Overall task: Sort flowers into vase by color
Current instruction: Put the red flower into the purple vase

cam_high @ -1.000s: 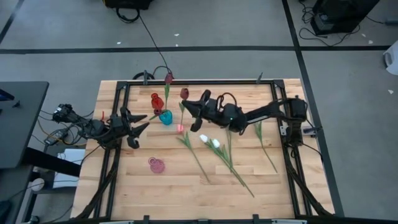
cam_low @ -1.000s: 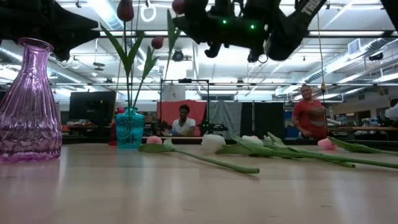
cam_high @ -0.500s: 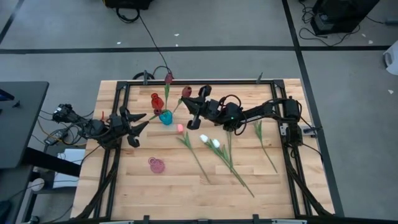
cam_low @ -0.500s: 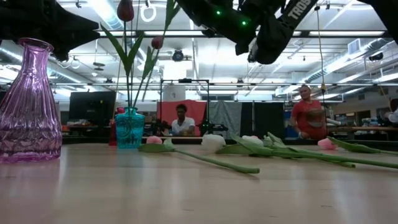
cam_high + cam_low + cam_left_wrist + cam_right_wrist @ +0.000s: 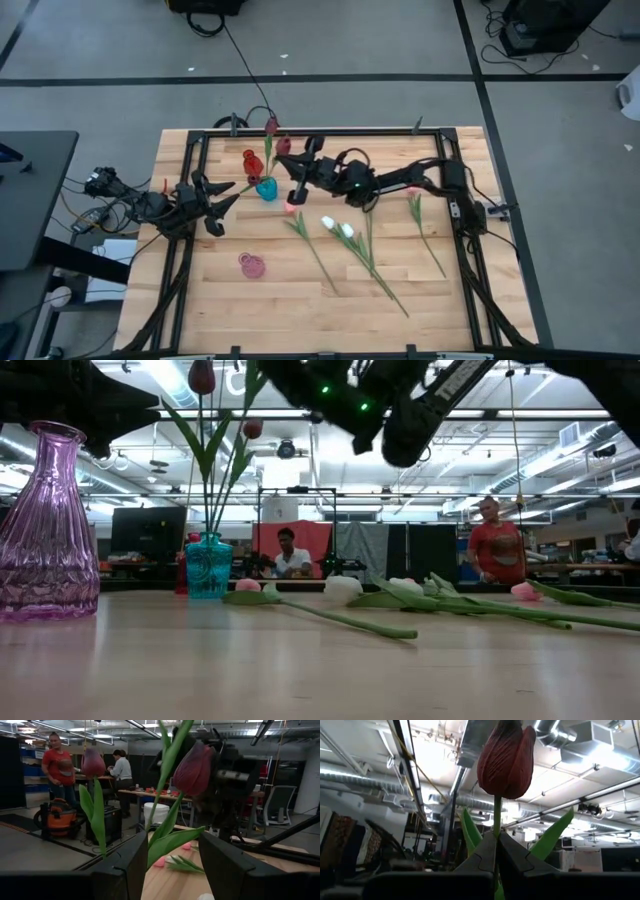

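the right hand [image 5: 496, 851] is clamped on a maroon tulip [image 5: 506, 756], stem upright, bud seemingly just beside the teal vase [image 5: 266, 189]; left hand [image 5: 222, 205], fingers apart, waits nearby.

grey floor [image 5: 330, 40] (taped lines), ceiling ducts [image 5: 580, 735]

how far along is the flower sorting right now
Done: two maroon tulips stand in the teal vase. In hand: the right gripper holds a third maroon tulip near that vase. Left: pink and white tulips lie on the table; the pink vase looks empty.
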Robot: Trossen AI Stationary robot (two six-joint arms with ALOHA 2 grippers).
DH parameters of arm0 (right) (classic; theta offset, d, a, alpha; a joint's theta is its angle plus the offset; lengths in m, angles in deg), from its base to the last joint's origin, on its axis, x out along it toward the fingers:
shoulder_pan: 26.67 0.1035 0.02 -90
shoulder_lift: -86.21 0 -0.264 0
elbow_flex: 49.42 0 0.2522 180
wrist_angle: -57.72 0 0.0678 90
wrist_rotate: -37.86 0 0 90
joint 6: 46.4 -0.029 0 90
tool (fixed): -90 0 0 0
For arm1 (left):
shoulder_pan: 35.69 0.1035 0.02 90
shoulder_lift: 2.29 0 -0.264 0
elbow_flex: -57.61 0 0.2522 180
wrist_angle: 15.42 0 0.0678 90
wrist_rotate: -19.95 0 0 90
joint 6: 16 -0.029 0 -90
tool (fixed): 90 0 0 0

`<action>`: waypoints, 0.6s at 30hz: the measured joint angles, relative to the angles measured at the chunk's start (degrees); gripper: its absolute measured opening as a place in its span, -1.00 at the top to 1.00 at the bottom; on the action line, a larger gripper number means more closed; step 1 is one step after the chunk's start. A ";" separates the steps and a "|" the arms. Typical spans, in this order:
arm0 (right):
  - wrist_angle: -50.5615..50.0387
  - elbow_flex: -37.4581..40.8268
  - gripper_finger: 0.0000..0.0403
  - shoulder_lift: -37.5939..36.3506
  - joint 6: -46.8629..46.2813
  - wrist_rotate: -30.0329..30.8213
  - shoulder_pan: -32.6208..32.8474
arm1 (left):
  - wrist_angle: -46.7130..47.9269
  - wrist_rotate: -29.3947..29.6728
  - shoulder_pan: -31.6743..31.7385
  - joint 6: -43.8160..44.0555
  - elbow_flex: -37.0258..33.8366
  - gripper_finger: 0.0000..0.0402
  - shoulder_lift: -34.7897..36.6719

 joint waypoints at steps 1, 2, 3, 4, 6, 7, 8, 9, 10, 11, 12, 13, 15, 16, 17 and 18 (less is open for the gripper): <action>0.37 -0.88 0.91 1.28 -0.31 0.37 -0.04 | 0.10 0.01 0.00 0.00 0.00 0.09 0.00; 0.39 -1.61 0.91 2.36 -0.48 1.08 -0.04 | 0.16 -0.01 0.00 0.00 0.00 0.10 0.00; 0.42 -2.20 0.91 3.39 -0.60 1.66 -0.04 | 0.17 0.00 0.00 0.00 0.00 0.09 0.00; 0.47 -2.61 0.91 4.19 -0.65 1.93 -0.04 | 0.25 -0.01 0.00 0.00 0.00 0.09 0.00; 0.13 -2.86 0.91 5.21 -0.65 2.87 -0.04 | 0.31 -0.01 0.00 -0.04 0.00 0.09 0.00; 0.15 -2.86 0.91 5.53 -0.67 2.92 -0.04 | 0.34 0.00 0.00 -0.04 0.00 0.10 0.00; -0.13 -2.86 0.91 5.62 -1.00 3.03 -0.04 | 0.34 -0.01 0.00 -0.04 0.00 0.09 0.00; -1.01 -2.86 0.91 5.62 -1.45 3.09 -0.04 | 0.40 -0.01 0.00 -0.04 0.00 0.10 0.00; -2.27 -2.86 0.91 5.56 -2.05 3.09 -0.04 | 0.42 0.00 0.00 -0.04 0.00 0.09 0.00; -4.14 -2.86 0.91 5.42 -2.61 3.09 -0.04 | 0.42 0.00 0.00 -0.04 0.00 0.09 0.00; -6.42 -2.84 0.91 5.21 -3.28 3.09 -0.06 | 0.42 -0.01 0.00 -0.04 0.00 0.09 0.00; -9.10 -2.85 0.91 5.12 -3.77 3.09 -0.15 | 0.42 -0.01 0.00 -0.04 0.00 0.09 0.00; -14.02 -3.00 0.89 5.12 -5.39 3.00 -0.32 | 0.40 -0.01 0.00 -0.04 0.00 0.09 0.00; -15.91 -3.07 0.87 5.12 -6.53 2.79 -0.45 | 0.42 -0.01 0.00 -0.04 0.00 0.10 0.00; -17.35 -3.11 0.84 4.94 -7.68 2.25 -0.64 | 0.40 -0.01 0.00 -0.03 0.00 0.09 0.00; -19.71 -3.17 0.79 4.51 -8.65 1.80 -0.76 | 0.40 -0.01 0.00 -0.04 0.00 0.09 0.00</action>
